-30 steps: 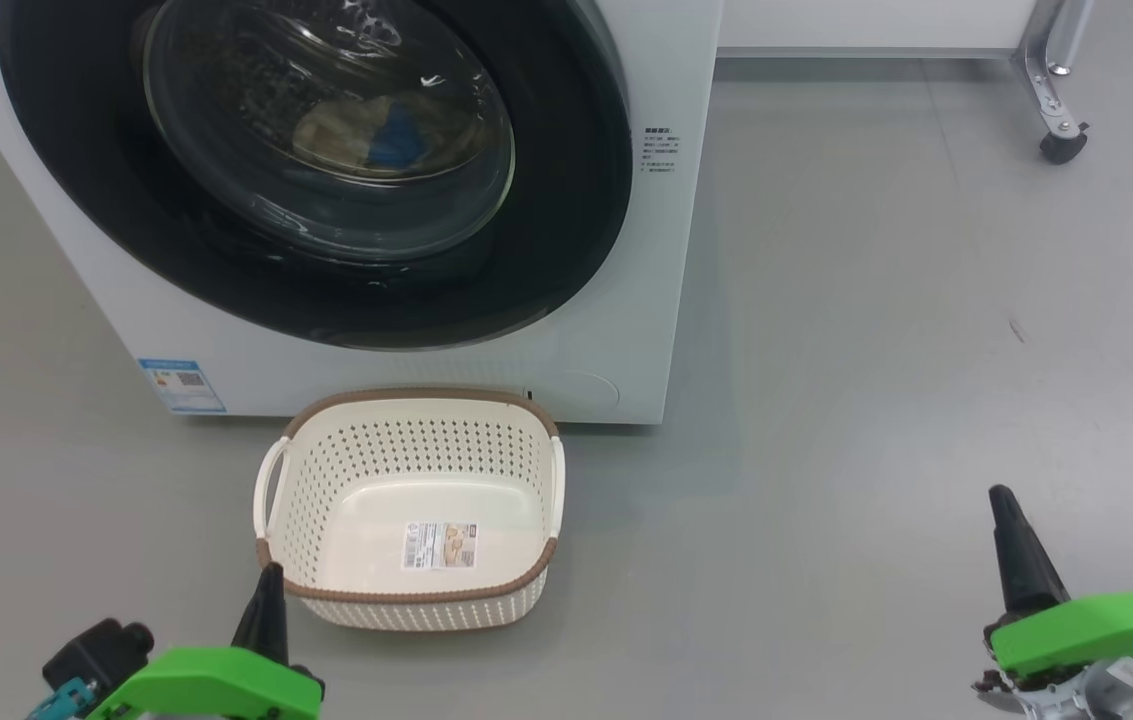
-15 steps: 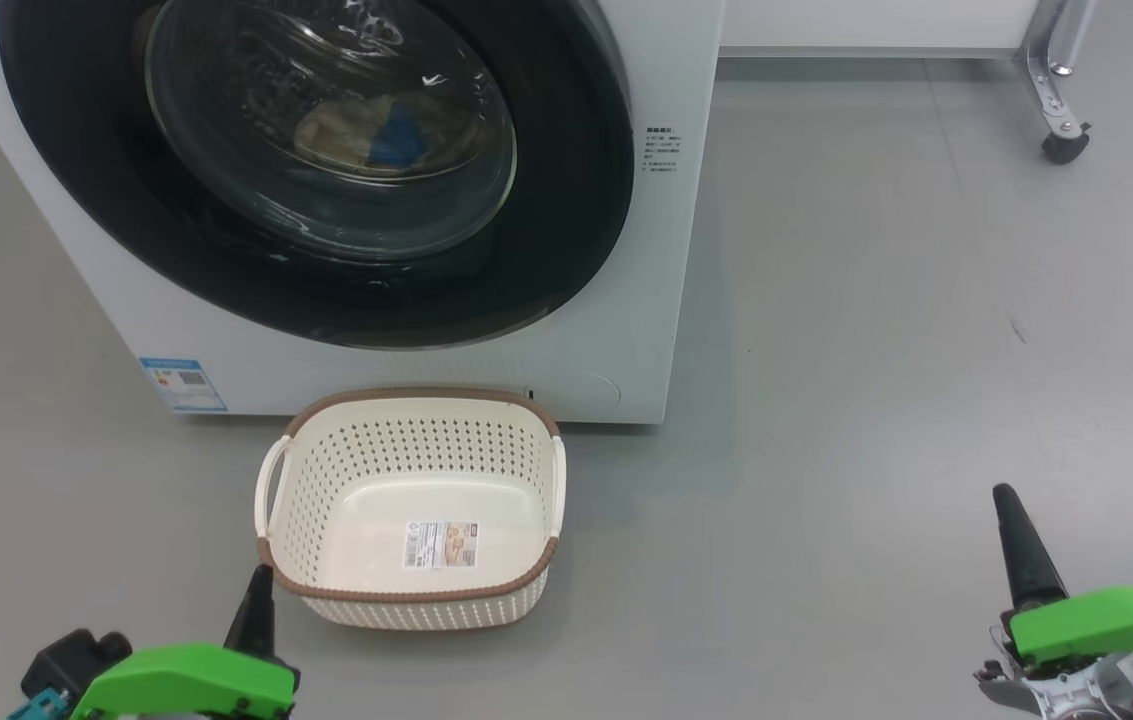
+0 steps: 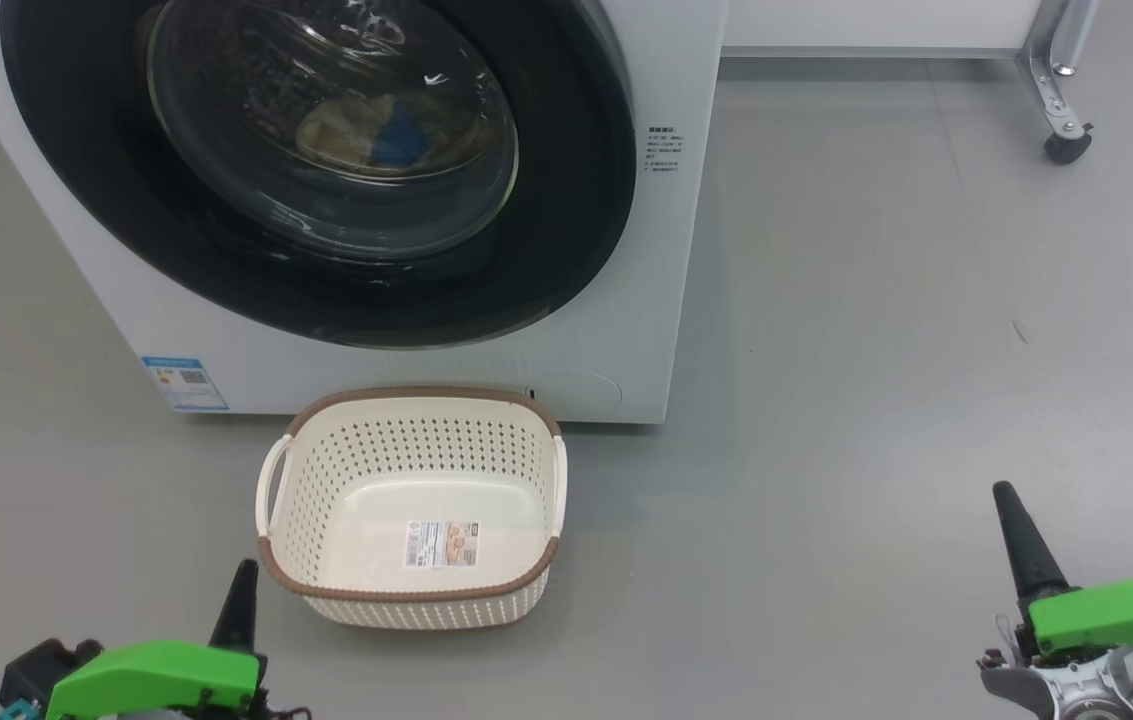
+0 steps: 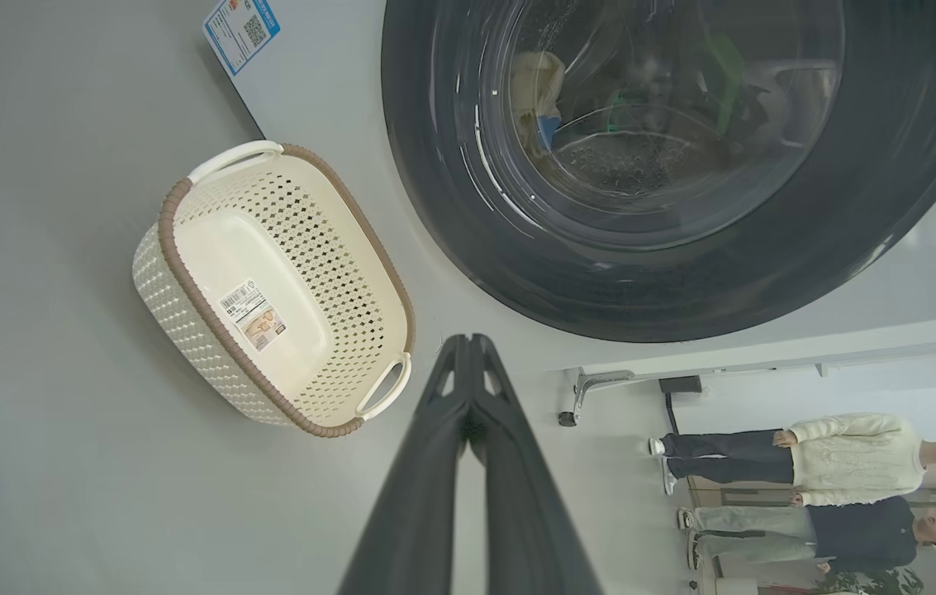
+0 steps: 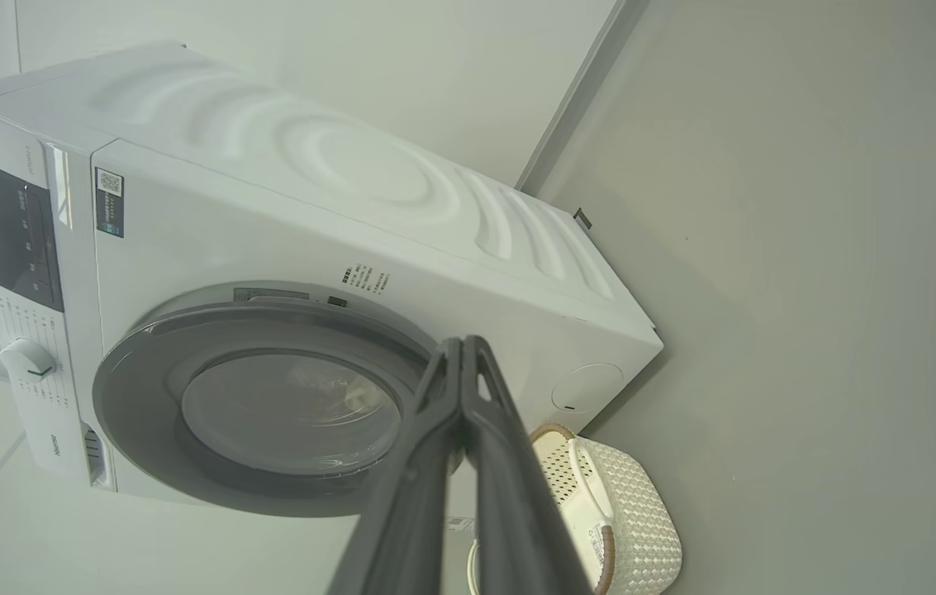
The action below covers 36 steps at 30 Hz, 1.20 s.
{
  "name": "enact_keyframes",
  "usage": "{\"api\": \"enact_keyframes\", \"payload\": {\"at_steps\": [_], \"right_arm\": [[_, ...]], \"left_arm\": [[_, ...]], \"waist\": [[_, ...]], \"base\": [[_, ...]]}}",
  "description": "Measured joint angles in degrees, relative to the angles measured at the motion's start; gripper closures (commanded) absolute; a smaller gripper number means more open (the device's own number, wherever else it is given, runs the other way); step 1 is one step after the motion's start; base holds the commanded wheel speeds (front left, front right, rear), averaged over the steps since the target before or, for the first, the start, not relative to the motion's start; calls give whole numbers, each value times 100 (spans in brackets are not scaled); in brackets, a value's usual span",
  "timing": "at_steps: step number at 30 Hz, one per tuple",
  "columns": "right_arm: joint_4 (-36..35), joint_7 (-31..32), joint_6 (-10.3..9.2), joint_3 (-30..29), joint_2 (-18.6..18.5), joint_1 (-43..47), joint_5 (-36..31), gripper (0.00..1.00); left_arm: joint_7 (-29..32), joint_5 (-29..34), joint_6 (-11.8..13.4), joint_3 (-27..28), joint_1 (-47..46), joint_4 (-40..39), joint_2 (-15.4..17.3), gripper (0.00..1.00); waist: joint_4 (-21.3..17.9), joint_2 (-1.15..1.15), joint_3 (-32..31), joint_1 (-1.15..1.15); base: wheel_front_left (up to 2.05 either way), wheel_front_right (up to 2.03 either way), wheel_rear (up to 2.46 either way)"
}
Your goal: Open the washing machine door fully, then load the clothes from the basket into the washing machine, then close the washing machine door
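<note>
- Lower left of the head view: the dark-fingered left gripper (image 3: pixel 244 585) is clenched on nothing and points up-frame.
- Lower right: the right gripper (image 3: pixel 1006 500) is likewise clenched and holds nothing.
- Just right of the left fingertips, the cream perforated plastic basket (image 3: pixel 406 450) sits upright, its long axis left-right, with a white handle at each end.
- Above it stands the white washing machine (image 3: pixel 666 300). Its round, black-rimmed glass door (image 3: pixel 576 200) is closed and faces the camera.
- Cream-and-blue clothes (image 3: pixel 376 135) lie behind the glass.

The white washing machine (image 3: pixel 671 300) stands at the far left, its round black-rimmed door (image 3: pixel 576 240) shut flush against the front. Behind the glass, cream clothes (image 3: pixel 346 130) with a blue patch lie in the drum. The cream, brown-rimmed basket (image 3: pixel 406 592) sits upright on the floor just in front, a label on its bare bottom.
</note>
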Motion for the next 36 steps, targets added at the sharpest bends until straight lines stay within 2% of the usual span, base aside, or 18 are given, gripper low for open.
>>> {"api": "enact_keyframes", "payload": {"at_steps": [36], "right_arm": [[405,455,-1,-147,-12,-400,2412,100]], "left_arm": [[566,-2164,-227,766,-13,36,-154,100]], "waist": [[33,0,9,0]], "base": [[0,0,0]]}}
